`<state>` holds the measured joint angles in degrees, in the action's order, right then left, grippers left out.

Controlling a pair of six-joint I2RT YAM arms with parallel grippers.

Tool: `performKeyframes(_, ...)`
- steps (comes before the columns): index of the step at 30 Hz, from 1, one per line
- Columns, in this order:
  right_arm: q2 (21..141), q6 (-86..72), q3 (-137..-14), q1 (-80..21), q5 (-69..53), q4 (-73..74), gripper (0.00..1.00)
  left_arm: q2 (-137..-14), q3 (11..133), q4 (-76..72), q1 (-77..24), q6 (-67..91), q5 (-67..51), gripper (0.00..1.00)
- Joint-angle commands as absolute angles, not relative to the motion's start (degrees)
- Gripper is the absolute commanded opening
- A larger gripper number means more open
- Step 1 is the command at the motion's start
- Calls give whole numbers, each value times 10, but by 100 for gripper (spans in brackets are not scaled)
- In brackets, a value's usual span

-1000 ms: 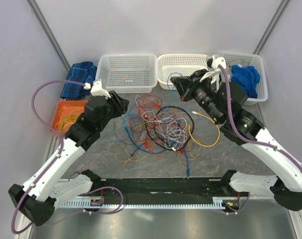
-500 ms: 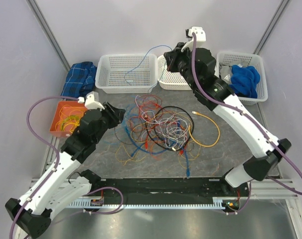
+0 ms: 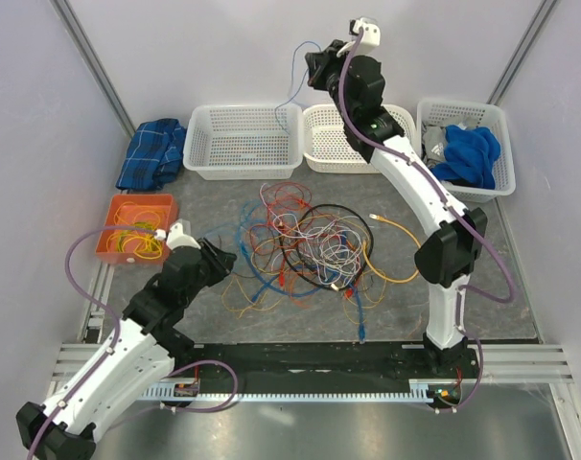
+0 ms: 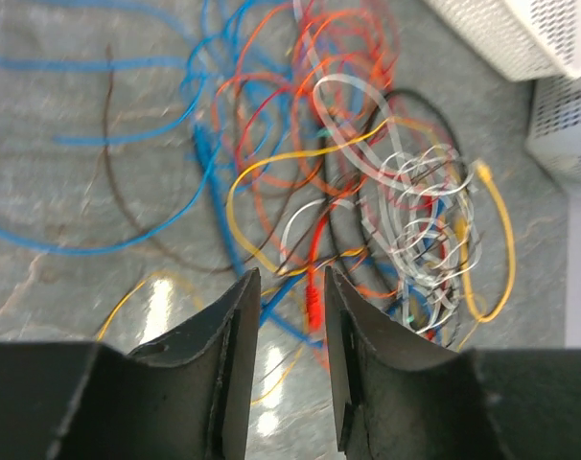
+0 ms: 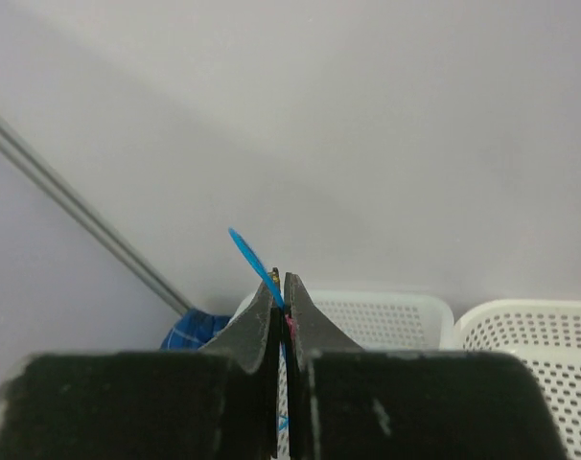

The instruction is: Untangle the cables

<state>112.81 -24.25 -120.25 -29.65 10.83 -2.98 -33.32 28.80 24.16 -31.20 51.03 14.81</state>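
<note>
Your right gripper [image 3: 315,65] hangs high above the far end of the table, its fingers pressed together on a thin blue wire [image 3: 292,88]. In the wrist view the wire is pinched right at the tips, and a short blue end pokes up past them to the left. Below the gripper the wire drops toward the far right corner of a white basket [image 3: 200,144] that sits beneath it and to its left. Where the strand ends down there, you cannot tell.

Your left gripper [image 3: 229,261] sits low over the table with its jaws apart and nothing between them. The cables [image 3: 314,240] lie just ahead of it — a loose heap of red, orange, blue, white and grey strands. Its wrist view is partly blurred. It shows a red strand on the table under the gap, blue strands ahead and to the left of the fingers [image 4: 241,326], and a knot of white and grey loops ahead and to the right.

A black loop [image 3: 335,206] rings the middle of the heap. A yellow cable [image 3: 406,236] curves along the side farthest from the left gripper. The whole heap lies well below the right gripper.
</note>
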Motion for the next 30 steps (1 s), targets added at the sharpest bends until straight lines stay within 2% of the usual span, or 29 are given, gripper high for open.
performKeyframes(1, 1171, -249, -1275, -268, 118, -98, 0, -286, 250, 264, -309, 558, 133, 38)
performKeyframes(5, 1207, -244, -1301, -243, 165, -113, 0, -235, 218, 286, -308, 577, 130, 38)
performKeyframes(10, 1216, -259, -1261, -200, 229, -150, 0, -185, 197, 299, -309, 577, 127, 38)
performKeyframes(19, 1262, -279, -1250, -156, 231, -139, 0, -210, 189, 282, -308, 585, 117, 38)
performKeyframes(23, 1268, -303, -1180, -145, 228, -162, 0, -232, 182, 265, -308, 585, 112, 38)
performKeyframes(26, 1288, -296, -1194, -136, 196, -123, 60, -236, 180, 260, -308, 587, 114, 37)
performKeyframes(27, 1300, -291, -1206, -137, 188, -101, 85, -237, 180, 260, -309, 589, 110, 38)
performKeyframes(29, 1294, -287, -1188, -137, 185, -84, 98, -238, 180, 251, -309, 589, 104, 38)
performKeyframes(30, 1269, -291, -1166, -138, 185, -93, 98, -239, 180, 248, -309, 591, 99, 38)
